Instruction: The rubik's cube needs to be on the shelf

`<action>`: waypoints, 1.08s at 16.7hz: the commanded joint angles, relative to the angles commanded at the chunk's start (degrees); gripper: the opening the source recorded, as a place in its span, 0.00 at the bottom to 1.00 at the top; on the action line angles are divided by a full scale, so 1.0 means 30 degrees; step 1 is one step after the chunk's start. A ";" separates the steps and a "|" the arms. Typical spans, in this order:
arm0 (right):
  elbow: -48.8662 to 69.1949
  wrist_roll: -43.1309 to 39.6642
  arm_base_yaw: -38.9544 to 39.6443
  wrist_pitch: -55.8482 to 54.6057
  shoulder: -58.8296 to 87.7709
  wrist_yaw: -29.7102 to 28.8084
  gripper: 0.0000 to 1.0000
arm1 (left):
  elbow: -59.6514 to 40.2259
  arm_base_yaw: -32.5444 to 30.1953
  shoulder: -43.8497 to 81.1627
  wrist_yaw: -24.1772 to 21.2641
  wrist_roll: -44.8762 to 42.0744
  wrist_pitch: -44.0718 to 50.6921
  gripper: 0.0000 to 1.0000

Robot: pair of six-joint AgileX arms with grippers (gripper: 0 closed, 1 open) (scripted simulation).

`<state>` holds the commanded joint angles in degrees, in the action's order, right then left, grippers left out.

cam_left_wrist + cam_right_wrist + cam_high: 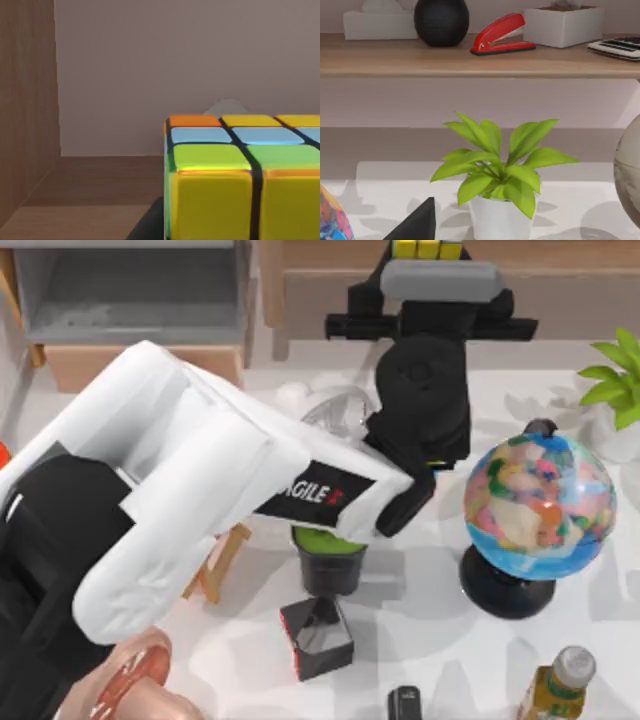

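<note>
The rubik's cube [430,248] shows its yellow tiles at the far edge of the table, over the light-brown shelf [320,275]. My left arm reaches from the near left across the table, and my left gripper [430,265] is at the cube. In the left wrist view the rubik's cube [240,175] is very close above the shelf board [90,180]. A dark fingertip [147,225] presses against its side. I cannot see the cube's underside or whether it rests on the board. A black part of my right gripper [415,225] points toward the shelf [445,57].
A globe [535,500], a potted plant [615,375], a black pot with a green plant, a black box with a red side [318,640] and a bottle [555,685] stand on the table. A grey-lined box [130,300] is far left. A red stapler [502,32] lies on the shelf.
</note>
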<state>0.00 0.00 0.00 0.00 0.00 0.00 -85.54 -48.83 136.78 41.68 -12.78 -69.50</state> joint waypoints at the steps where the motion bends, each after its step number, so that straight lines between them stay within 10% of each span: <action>1: 0.0000 0.0000 0.0000 0.0000 0.0000 0.0000 1.00 | -0.0579 -0.0225 0.0161 -0.0350 -0.0304 0.0009 0.00; 16: 0.0000 0.0000 0.0000 0.0000 0.0000 0.0000 1.00 | -0.8363 0.2938 0.3833 -0.1764 0.1337 0.6080 0.00; 18: 0.0000 0.0000 0.0000 0.0000 0.0000 0.0000 1.00 | -0.8363 0.2938 0.3833 -0.1764 0.1337 0.6080 0.15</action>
<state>0.00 0.00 0.00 0.00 0.00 0.00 -110.63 -40.02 148.27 36.39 -8.77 -51.26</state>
